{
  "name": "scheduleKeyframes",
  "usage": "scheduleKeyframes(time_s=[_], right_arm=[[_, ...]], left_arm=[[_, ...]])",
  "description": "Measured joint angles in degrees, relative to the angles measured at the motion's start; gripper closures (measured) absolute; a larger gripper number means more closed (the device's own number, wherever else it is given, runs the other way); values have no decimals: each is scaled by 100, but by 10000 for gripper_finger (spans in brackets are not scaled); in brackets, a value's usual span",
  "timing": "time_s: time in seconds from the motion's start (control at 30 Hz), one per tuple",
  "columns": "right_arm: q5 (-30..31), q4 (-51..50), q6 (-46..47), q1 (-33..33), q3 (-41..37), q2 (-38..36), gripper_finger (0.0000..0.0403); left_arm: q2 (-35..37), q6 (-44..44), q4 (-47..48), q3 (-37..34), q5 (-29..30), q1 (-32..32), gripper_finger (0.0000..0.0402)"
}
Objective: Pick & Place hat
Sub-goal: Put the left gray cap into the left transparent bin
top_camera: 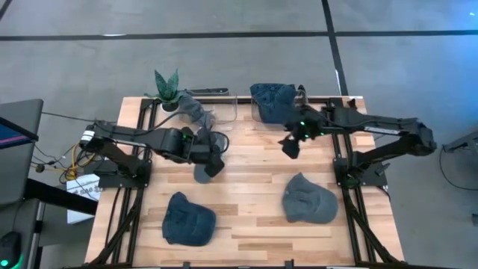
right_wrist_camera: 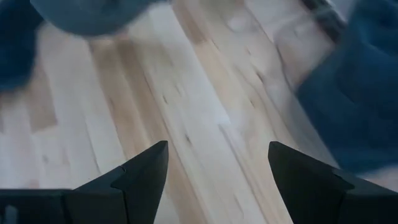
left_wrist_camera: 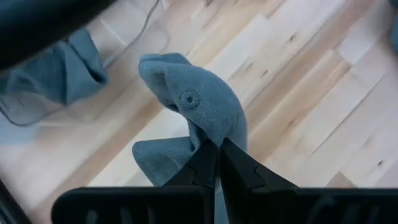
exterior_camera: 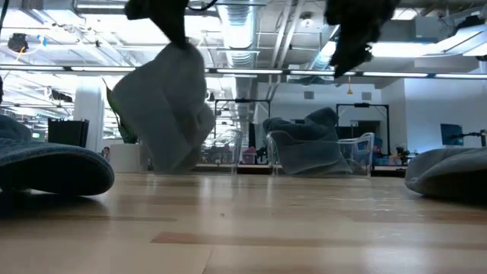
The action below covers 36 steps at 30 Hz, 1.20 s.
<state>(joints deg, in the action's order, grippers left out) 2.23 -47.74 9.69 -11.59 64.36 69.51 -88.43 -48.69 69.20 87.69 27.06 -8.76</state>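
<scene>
Holding: the left claw (left_wrist_camera: 217, 149) is clamped on a grey hat (left_wrist_camera: 199, 106), fingers pressed together on a fold of its fabric.
Grey hat, low view: it hangs clear of the wooden surface (exterior_camera: 243, 228), draped down from the left claw (exterior_camera: 176, 34).
Grey hat, high view: it dangles under the left claw (top_camera: 212, 166) over the left-centre of the surface (top_camera: 254, 157), only a small grey patch (top_camera: 202, 175) showing below the arm.
Right claw: it hovers with its fingers spread wide apart and nothing between them (right_wrist_camera: 217, 168), above bare wood.
Right claw, place: it sits toward the far right part of the surface (top_camera: 291, 146), just beside a clear bin (top_camera: 246, 108) along the far edge.
Bin contents: a dark blue hat (top_camera: 273, 101) lies in the right bin; a grey cloth item (top_camera: 196, 110) lies at the left bin.
Near left: a dark blue hat (top_camera: 188, 219) lies flat on the surface.
Near right: a grey hat (top_camera: 308, 200) lies flat on the surface, well apart from the blue one.
Far left corner: a small potted plant (top_camera: 167, 90) stands upright beside the left bin.
</scene>
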Motion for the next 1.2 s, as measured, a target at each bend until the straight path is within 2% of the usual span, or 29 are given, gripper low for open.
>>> scheduleKeyframes(time_s=[0.23,0.33,0.47,0.73,0.93,1.07,1.2], right_arm=[[-1132,1670,-386,-439,68,736,133],[-1216,1976,-804,-439,455,1280,133],[-1218,2018,-1390,-442,1372,2226,133],[-1280,2428,-3089,-470,3045,3995,133],[-1214,2825,-4679,-508,3423,4812,133],[-637,3305,-5709,-541,3590,5194,133],[-481,3481,-6123,-521,3860,5542,133]], left_arm=[[719,-146,-1138,-1288,-32,-274,401],[1052,-288,-1383,-1768,-137,-411,401],[1399,-614,-1500,-2213,-261,-565,401],[1590,-946,-1603,-2388,-406,-816,401],[1583,-1099,-1565,-2388,-584,-1073,401],[1583,-1317,-1372,-2388,-584,-1195,401],[1583,-1587,-1173,-2388,-584,-1251,401]])
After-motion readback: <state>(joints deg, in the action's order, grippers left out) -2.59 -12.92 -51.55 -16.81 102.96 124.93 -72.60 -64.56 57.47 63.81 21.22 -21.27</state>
